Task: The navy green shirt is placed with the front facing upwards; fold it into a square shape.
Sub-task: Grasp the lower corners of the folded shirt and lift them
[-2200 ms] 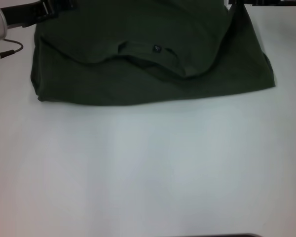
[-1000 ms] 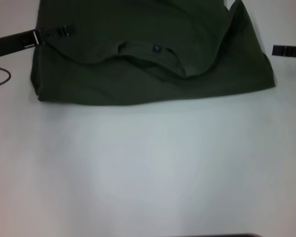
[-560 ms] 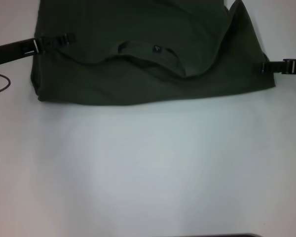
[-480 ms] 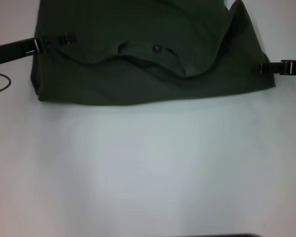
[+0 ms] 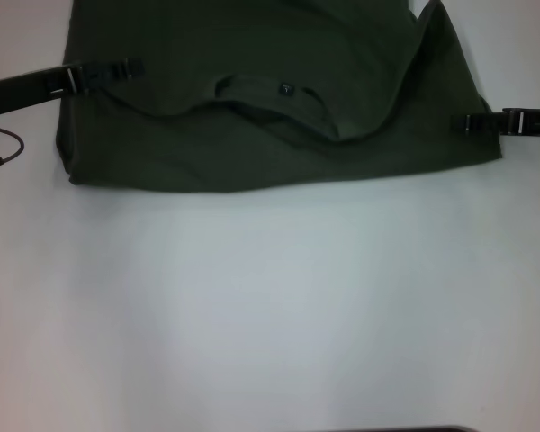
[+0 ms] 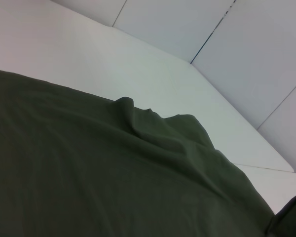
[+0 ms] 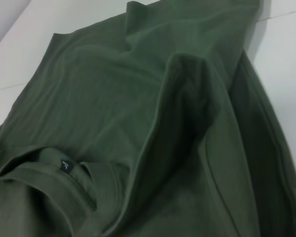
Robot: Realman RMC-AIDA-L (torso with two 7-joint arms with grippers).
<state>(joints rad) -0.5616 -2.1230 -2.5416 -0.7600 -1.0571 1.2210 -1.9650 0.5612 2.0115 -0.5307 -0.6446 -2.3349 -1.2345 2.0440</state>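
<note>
The navy green shirt (image 5: 252,144) lies partly folded at the far side of the white table (image 5: 270,306). Its ribbed collar and small neck label (image 5: 286,88) face up, and no chest letters show. My left gripper (image 5: 130,67) reaches in from the left, low over the shirt's left edge. My right gripper (image 5: 461,123) reaches in from the right, at the shirt's right edge. The left wrist view shows rumpled green cloth (image 6: 89,173). The right wrist view shows folds of the shirt (image 7: 113,98) and the label (image 7: 65,166).
A thin black cable (image 5: 4,148) hangs from the left arm. A raised peak of cloth (image 5: 432,27) stands at the shirt's far right corner. White tabletop spreads in front of the shirt.
Both grippers have come down from the shirt's far corners to its sides. In the last second the right gripper slid inward onto the right edge, and the left gripper edged further over the cloth.
</note>
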